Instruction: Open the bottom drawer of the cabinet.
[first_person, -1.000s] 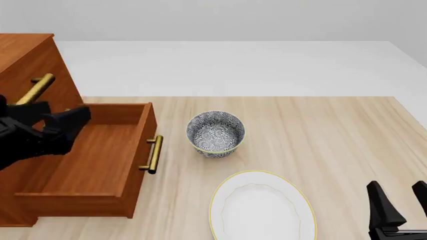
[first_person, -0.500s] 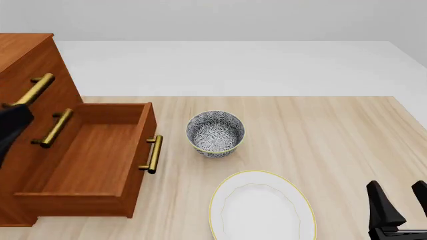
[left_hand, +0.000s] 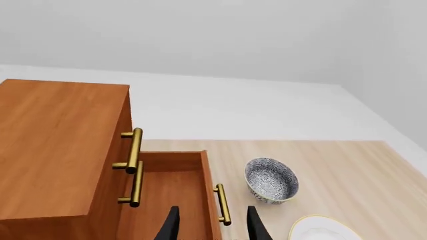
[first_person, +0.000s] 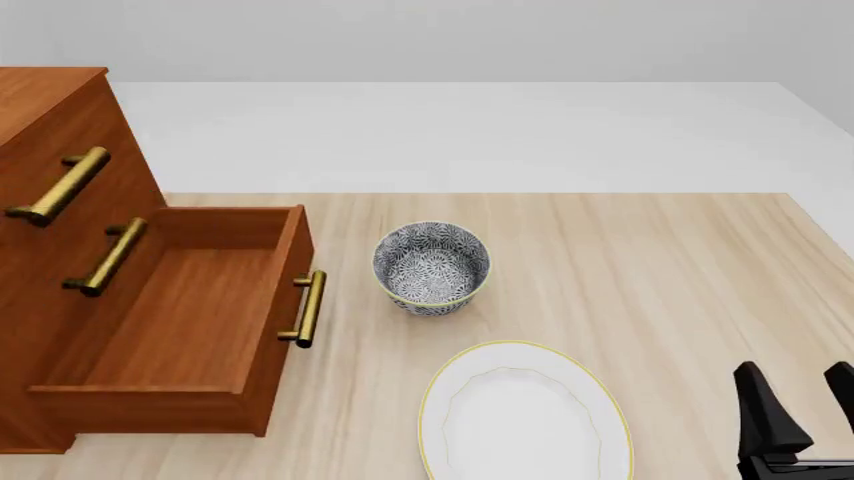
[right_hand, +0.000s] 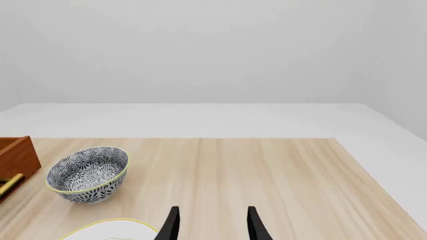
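Note:
The cabinet (first_person: 54, 120) stands at the table's left edge. Its bottom drawer (first_person: 187, 320) is pulled out, its inside bare, and its brass handle (first_person: 304, 308) faces the bowl. The two upper drawers sit flush. In the left wrist view, the left gripper (left_hand: 212, 227) is open and holds nothing, high above the cabinet (left_hand: 60, 145) and looking down on the bottom drawer (left_hand: 170, 195) and its handle (left_hand: 223, 204). That gripper is out of the front view. The right gripper (first_person: 798, 425) is open low at the near right, also seen as the right gripper (right_hand: 212, 225).
A patterned bowl (first_person: 430, 266) sits just right of the drawer handle. A white plate (first_person: 525, 415) with a yellow rim lies nearer the front edge. The right wrist view shows the bowl (right_hand: 89, 173), the plate's rim (right_hand: 110, 222) and a corner of the drawer (right_hand: 17, 157).
The left arm, which hung over the open drawer a second ago, has pulled away to the left and left the front view. The drawer, bowl, plate and right gripper have not moved.

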